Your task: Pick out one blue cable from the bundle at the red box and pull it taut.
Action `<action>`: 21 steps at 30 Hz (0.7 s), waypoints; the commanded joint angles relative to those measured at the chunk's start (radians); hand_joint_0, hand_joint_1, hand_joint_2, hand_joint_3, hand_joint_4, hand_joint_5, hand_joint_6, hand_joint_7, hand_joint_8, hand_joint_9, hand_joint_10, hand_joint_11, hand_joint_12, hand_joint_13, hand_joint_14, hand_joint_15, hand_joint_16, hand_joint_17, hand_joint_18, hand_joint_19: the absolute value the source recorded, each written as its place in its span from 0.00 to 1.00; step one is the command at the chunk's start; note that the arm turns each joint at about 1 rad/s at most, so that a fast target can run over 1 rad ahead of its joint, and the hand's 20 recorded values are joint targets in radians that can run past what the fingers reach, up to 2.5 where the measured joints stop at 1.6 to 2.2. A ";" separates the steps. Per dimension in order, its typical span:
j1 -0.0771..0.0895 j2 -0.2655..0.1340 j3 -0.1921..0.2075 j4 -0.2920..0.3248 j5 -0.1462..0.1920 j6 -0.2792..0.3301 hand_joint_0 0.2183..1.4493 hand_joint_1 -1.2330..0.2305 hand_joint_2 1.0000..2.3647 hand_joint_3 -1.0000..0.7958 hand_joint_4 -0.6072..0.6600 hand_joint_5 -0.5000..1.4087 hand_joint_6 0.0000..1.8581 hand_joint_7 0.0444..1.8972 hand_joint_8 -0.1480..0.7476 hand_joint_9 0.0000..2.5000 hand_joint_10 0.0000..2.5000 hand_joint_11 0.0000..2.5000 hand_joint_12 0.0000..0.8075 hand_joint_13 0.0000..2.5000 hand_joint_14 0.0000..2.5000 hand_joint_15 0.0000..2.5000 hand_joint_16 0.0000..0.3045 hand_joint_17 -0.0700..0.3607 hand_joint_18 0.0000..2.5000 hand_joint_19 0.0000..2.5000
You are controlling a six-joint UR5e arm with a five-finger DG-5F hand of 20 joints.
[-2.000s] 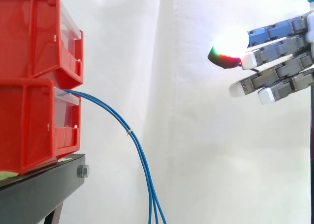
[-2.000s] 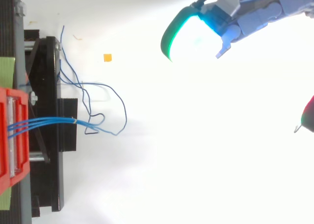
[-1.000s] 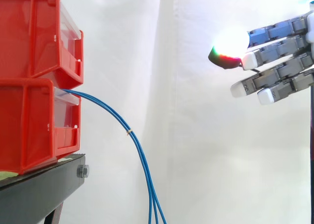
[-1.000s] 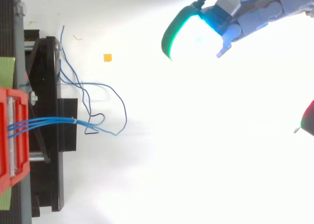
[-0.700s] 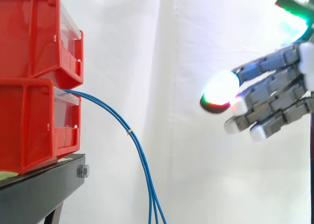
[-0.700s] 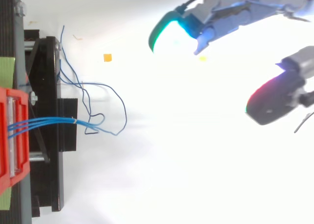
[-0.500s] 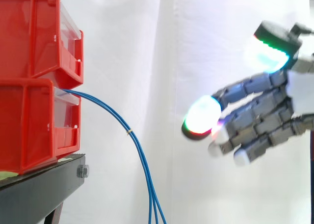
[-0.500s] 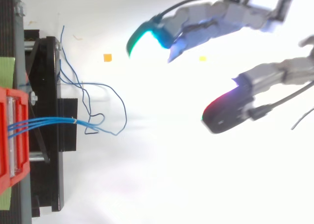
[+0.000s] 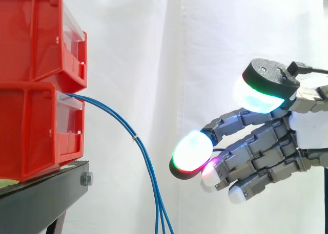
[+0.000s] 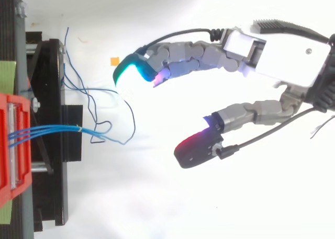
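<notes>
Hand point(image 10: 282, 56) spread and empty, clear of blue cables point(image 10: 52, 128), top view showing their tangled ends

A: Cables?
B: Three thin blue cables point(image 10: 52, 128) come out of the lower red box point(image 9: 36, 126), held together by a small yellowish tie point(image 9: 135, 138), arcing downward, all slack.
A: Box?
B: Lower of two stacked, front facing right. Below, the cable ends lie loose and looped.

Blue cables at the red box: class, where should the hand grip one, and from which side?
Grip one of the blue cables below the small tie, where they hang free and start to separate. Probably come level from the side away from the red box: the open hand faces them there.
</notes>
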 commanded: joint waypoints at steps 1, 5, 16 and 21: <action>0.008 -0.014 0.000 0.030 0.013 -0.008 0.16 0.48 0.00 0.28 0.56 0.14 0.27 0.37 0.38 0.18 0.00 0.11 0.40 0.11 0.00 0.04 0.21 0.49 0.13 0.14; 0.010 -0.060 0.015 0.078 0.013 0.002 0.16 0.48 0.00 0.28 0.56 0.14 0.27 0.37 0.39 0.18 0.00 0.11 0.40 0.12 0.00 0.04 0.20 0.49 0.13 0.14; -0.011 -0.162 0.106 0.132 -0.033 0.003 0.18 0.48 0.00 0.28 0.57 0.15 0.27 0.39 0.39 0.19 0.00 0.12 0.39 0.12 0.00 0.05 0.20 0.48 0.14 0.15; -0.019 -0.195 0.152 0.145 -0.056 0.015 0.20 0.48 0.00 0.28 0.58 0.16 0.27 0.43 0.38 0.20 0.00 0.13 0.38 0.12 0.00 0.05 0.19 0.46 0.14 0.15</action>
